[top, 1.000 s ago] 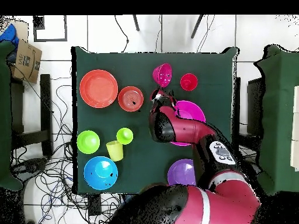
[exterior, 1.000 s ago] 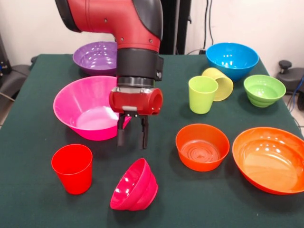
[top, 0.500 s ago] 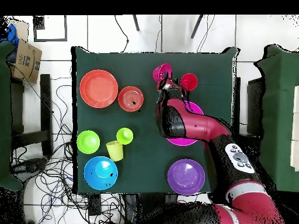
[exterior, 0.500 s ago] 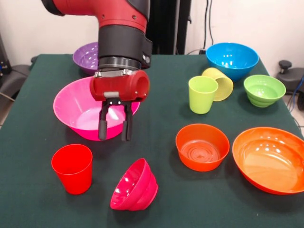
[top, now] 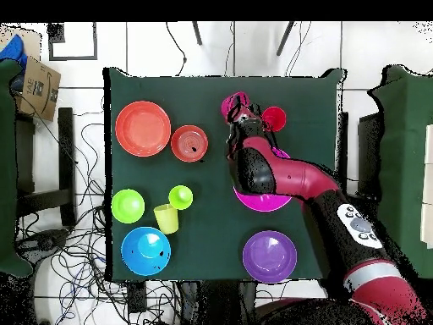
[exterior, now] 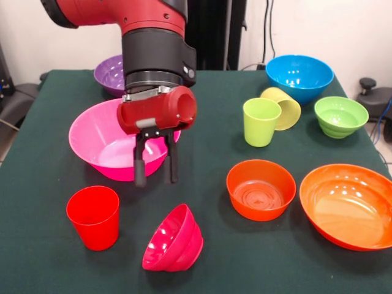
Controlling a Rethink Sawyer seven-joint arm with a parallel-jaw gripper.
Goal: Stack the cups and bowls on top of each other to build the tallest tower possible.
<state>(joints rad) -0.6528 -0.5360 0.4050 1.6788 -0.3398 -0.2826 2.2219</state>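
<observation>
The gripper is hanging with its two black fingers spread apart and nothing between them, pointing down at a slant in front of the near rim of the large pink bowl and above the bare cloth just behind the small magenta bowl. That bowl is lying tipped on its side, mouth turned toward the red cup, which is standing upright just beside it; tipped like that it is offering only a slanted rim, which is probably why the fingers are waiting wide above it. Further out, the small orange bowl and the large orange bowl are sitting mouth up side by side, well apart from the gripper. Beyond them the lime green cup is standing upright, with the pale yellow cup lying on its side against it; the ribbed green bowl and the blue bowl are resting nearby, and the purple bowl is showing behind the arm. Nothing is yet nested or stacked, so the tower is not begun, and the pieces are scattered singly across the green table. In the overhead view the gripper is sitting between the magenta bowl and the red cup.
</observation>
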